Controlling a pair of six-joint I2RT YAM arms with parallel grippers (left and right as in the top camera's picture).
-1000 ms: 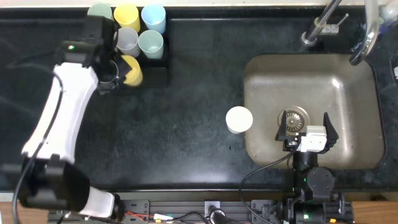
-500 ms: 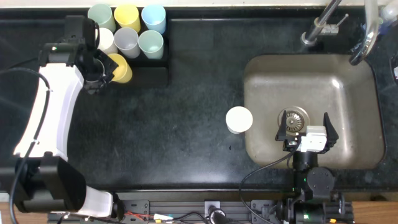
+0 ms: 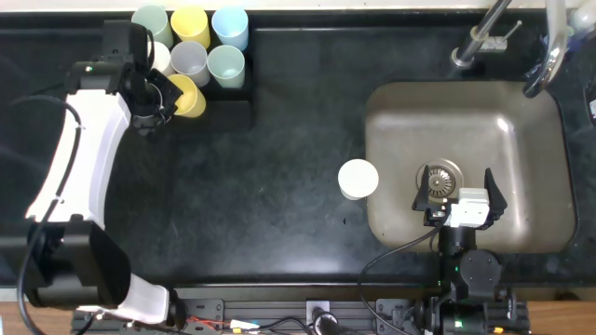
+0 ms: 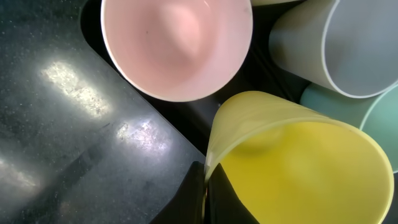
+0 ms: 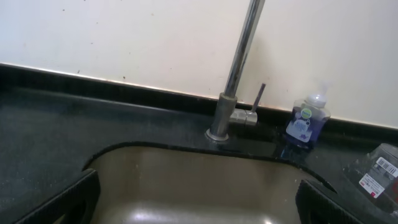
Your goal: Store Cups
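Note:
My left gripper (image 3: 166,96) is shut on the rim of a tilted yellow cup (image 3: 186,95), which hangs over the front middle slot of the black cup rack (image 3: 233,100). In the left wrist view the gripper (image 4: 205,190) pinches the yellow cup's (image 4: 298,168) wall, right beside a pink cup (image 4: 177,43), a grey cup (image 4: 348,43) and a teal cup (image 4: 376,118) standing in the rack. A white cup (image 3: 358,179) stands upright on the counter beside the sink. My right gripper (image 3: 456,186) rests open over the sink drain.
The rack's back row holds green (image 3: 149,17), yellow (image 3: 190,24) and blue (image 3: 230,26) cups. The steel sink (image 3: 521,121) fills the right side, with a tap (image 5: 239,74) and a soap bottle (image 5: 305,121) behind it. Dark counter lies between rack and sink.
My left gripper carried the yellow cup to the left, then a little back toward the rack's front middle slot. The right arm and white cup stayed put.

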